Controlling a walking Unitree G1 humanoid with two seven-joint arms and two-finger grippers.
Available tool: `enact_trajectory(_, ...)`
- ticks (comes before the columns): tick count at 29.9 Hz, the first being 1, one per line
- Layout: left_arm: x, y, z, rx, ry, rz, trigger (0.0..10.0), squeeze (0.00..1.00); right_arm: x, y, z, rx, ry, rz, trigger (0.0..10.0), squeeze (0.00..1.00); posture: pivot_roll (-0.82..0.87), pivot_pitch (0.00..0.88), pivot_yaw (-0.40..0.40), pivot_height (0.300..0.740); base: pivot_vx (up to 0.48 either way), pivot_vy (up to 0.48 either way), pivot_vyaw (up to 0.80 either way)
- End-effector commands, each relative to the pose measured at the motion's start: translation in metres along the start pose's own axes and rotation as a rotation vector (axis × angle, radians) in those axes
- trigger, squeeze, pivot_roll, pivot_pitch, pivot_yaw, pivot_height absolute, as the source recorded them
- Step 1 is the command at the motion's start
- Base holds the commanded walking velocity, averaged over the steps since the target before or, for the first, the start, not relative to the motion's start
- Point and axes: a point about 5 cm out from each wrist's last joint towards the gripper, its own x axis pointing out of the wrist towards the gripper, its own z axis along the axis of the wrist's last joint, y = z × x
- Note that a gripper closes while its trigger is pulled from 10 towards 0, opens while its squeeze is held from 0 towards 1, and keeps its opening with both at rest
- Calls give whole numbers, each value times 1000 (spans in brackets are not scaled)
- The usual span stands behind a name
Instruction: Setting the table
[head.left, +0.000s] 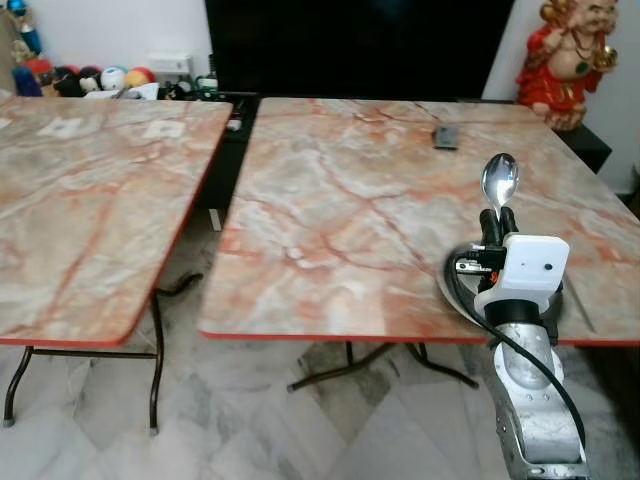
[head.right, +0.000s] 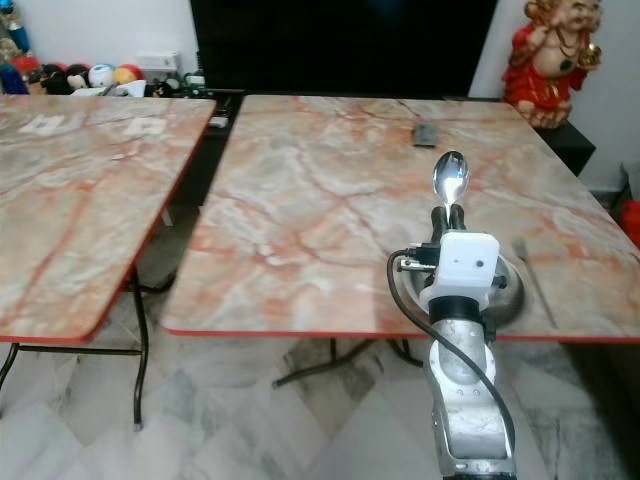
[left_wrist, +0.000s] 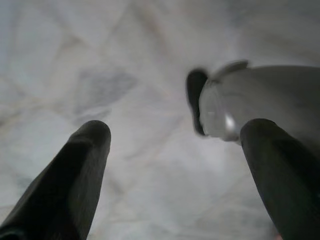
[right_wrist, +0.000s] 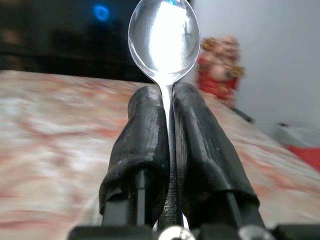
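Right gripper (head.left: 498, 215) pinched a spoon (head.left: 499, 180) upright over the table's (head.left: 350, 230) near right edge.

A second table (head.left: 90, 200) stood well to the left of the gripper, a red figurine (head.left: 565, 60) beyond it to the right. A plate (head.right: 505, 290) lay just under the wrist, mostly hidden by it; a fork (head.right: 530, 270) lay just to the right. A small dark thing (head.left: 446, 137) lay beyond the spoon, too small to tell. Left gripper (left_wrist: 175, 150) hung over the floor (left_wrist: 125, 75), fingers (left_wrist: 75, 170) spread.

Polished mirror-bright metal spoon (right_wrist: 164, 37); matt black rubbery fingers (right_wrist: 142, 145); glossy pink-veined marble-look tabletop (head.left: 340, 220); glossy red figurine (head.left: 565, 60).
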Motion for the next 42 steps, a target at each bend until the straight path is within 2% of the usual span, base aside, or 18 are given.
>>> enact_trajectory(1,-2,4,-8,17,26,9,10000,0,3,3,6,12,-24,0,10000,0,-21,77,-2,740,0,-424,0)
enact_trajectory(14,-2,5,-8,19,26,9,10000,0,4,2,7,9,-25,-10,10000,0,-21,74,1,740,0,-415,0)
enact_trajectory(35,-2,5,-9,-6,22,12,10000,0,5,5,7,18,-27,-3,10000,0,-21,64,3,740,0,0,0)
enact_trajectory(42,-2,5,-9,-7,20,12,10000,0,5,7,6,23,-26,0,10000,0,-21,62,5,740,279,0,0)
